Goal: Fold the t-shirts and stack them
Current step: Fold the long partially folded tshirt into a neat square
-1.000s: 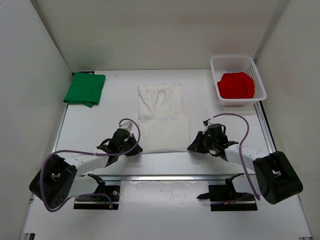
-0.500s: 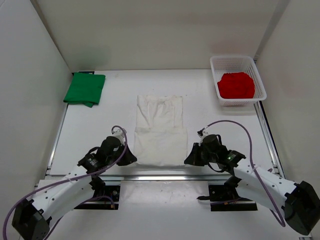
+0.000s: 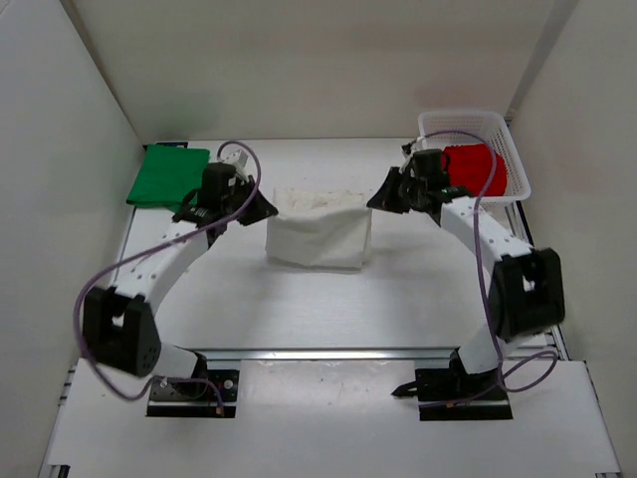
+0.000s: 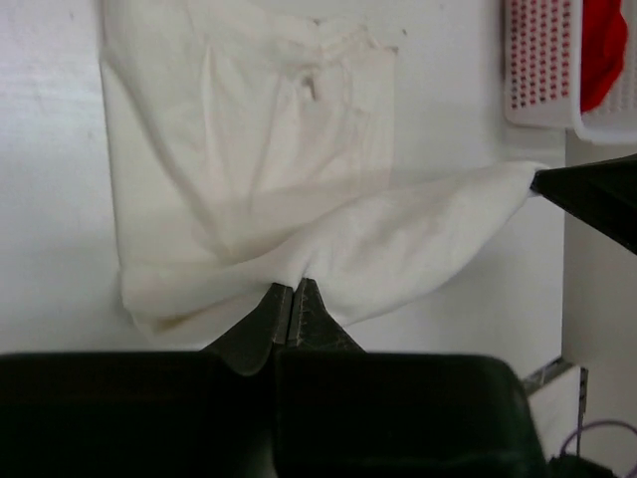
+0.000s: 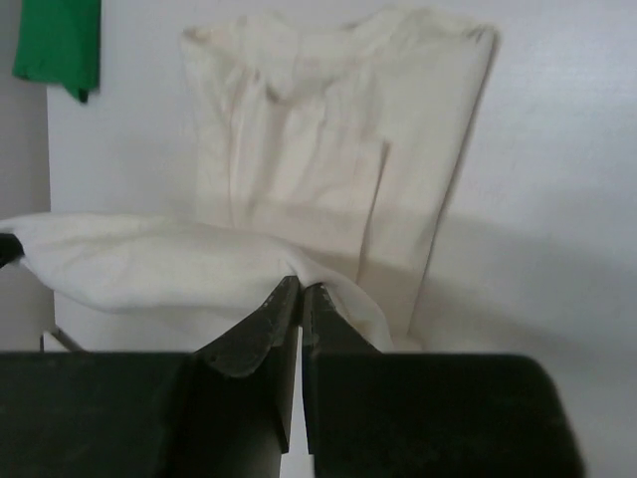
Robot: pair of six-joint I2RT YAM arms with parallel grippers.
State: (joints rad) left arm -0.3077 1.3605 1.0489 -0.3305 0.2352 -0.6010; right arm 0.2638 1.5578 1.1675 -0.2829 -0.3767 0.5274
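Observation:
The white t-shirt (image 3: 318,237) lies mid-table, its near hem lifted and held over the far half. My left gripper (image 3: 269,211) is shut on the hem's left corner (image 4: 292,286). My right gripper (image 3: 374,202) is shut on the right corner (image 5: 302,286). The hem sags between them above the flat part of the shirt (image 4: 249,149) (image 5: 328,149). A folded green t-shirt (image 3: 169,177) (image 5: 58,40) rests at the far left. The red t-shirt (image 3: 476,167) (image 4: 602,50) sits bunched in the basket, partly hidden by my right arm.
A white mesh basket (image 3: 468,121) (image 4: 537,70) stands at the far right corner, close to my right wrist. White walls close in the table on three sides. A metal rail (image 3: 318,354) runs along the near edge.
My left gripper closed on the hem. Both arms then swung from the near edge to the far side, carrying the white t-shirt's near hem up and over toward its collar.

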